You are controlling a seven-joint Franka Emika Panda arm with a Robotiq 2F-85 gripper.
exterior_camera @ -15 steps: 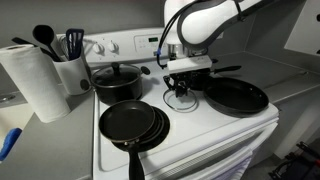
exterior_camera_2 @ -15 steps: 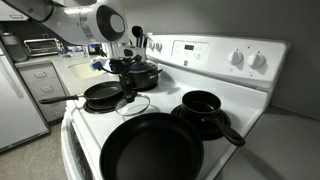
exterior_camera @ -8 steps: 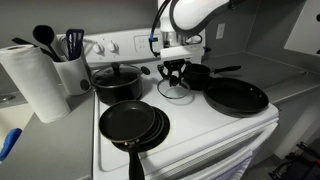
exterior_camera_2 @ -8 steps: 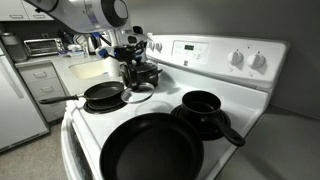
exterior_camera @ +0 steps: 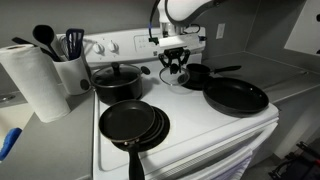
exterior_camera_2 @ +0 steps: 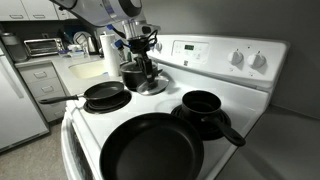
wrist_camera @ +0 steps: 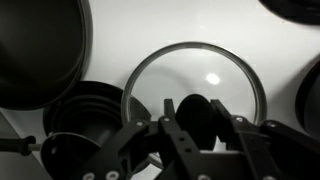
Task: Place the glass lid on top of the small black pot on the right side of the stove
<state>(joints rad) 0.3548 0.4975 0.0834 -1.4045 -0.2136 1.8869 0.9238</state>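
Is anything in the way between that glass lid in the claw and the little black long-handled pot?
Nothing visible does. The gripper is shut on the knob of the small round glass lid, and the small black long-handled pot sits open beside it on the white stove, only bare cooktop between them.

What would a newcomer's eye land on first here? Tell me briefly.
The robot's tool is shut on the black knob of the small round clear glass lid, holding it over the white electric stove. Next comes the wide black frying pan filling an exterior view's foreground, with the small black long-handled pot behind it.
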